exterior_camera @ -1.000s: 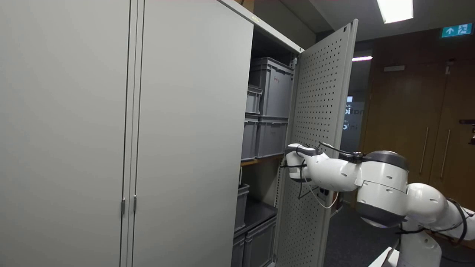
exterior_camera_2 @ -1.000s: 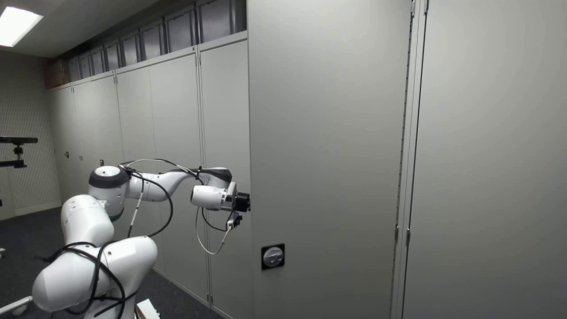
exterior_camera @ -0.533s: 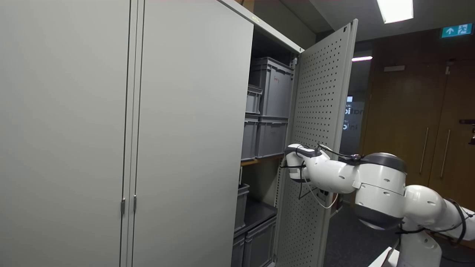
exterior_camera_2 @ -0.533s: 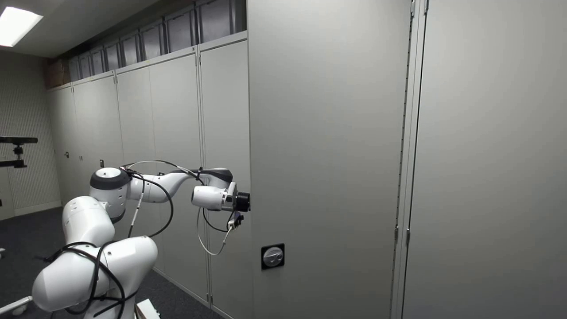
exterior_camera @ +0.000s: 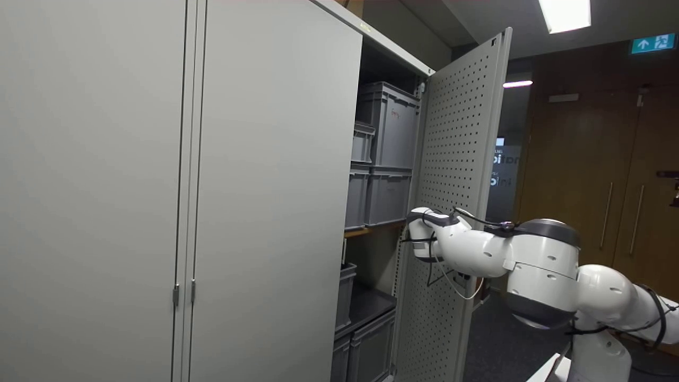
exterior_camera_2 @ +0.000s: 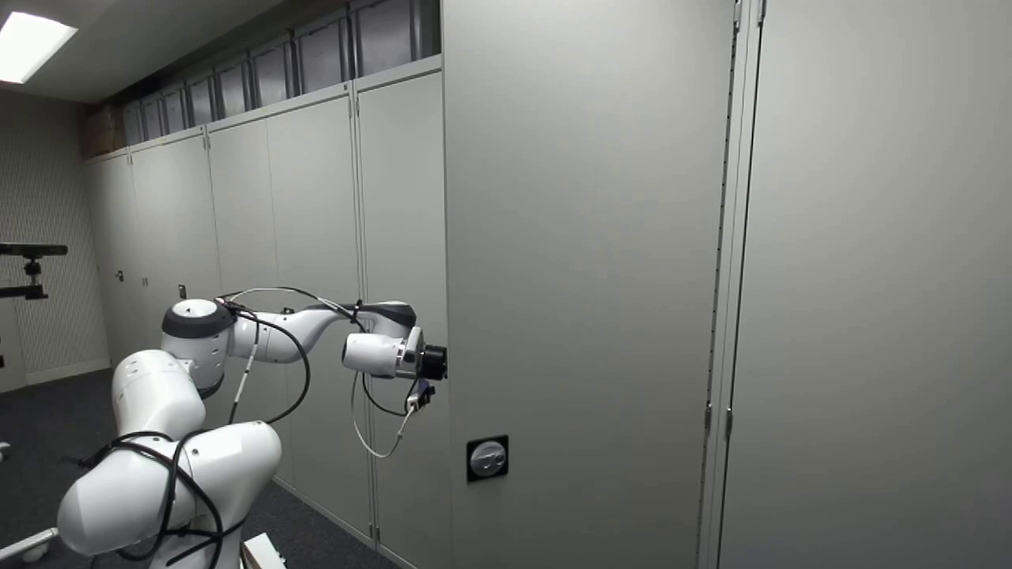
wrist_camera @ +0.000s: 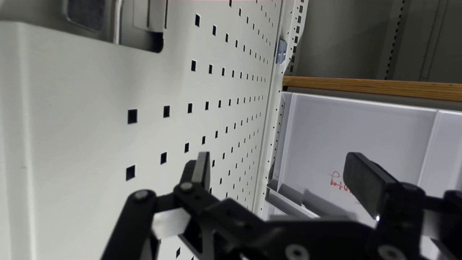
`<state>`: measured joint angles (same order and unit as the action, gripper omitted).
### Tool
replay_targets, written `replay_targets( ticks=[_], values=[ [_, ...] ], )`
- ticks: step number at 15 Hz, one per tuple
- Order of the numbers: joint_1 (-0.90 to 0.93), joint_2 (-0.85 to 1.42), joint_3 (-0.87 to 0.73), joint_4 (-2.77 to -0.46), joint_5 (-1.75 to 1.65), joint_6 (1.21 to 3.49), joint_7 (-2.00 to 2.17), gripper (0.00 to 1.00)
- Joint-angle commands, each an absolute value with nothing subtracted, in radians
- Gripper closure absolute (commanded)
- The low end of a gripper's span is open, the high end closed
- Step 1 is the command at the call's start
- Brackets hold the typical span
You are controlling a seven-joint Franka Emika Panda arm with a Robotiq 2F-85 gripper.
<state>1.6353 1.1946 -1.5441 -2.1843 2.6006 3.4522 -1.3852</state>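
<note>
Step in hand, by judgement: positioning at the door, ahead of any grip. The gripper stands with its jaws spread wide and nothing between them; one of its fingers is near the perforated inner face of the door, while the opposite one stands in front of a grey crate marked in red, inside the cabinet. Contact between the nearer finger and the door cannot be confirmed from the wrist view. The door stands swung open from the cabinet, and in an exterior view its outer face — with the lock close to the free edge and lower than the gripper — hides the fingertips. The next move probably calls for slow sideways travel toward the inner face, so that the nearer finger meets it flat with its outer side. Select plain metal as the contact area — a fingertip could catch in the perforations or in the cut-out. Keep the opposite finger clear of the crate throughout.
</note>
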Motion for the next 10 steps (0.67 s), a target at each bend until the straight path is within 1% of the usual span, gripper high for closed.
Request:
replay_targets(
  ticks=[1,10],
  values=[
    [1.6,1.233,-1.527,-2.225,2.601,3.454,-1.361,0.0],
    [1.574,1.287,-1.515,-2.253,2.601,3.453,-1.371,0.0]
  ],
)
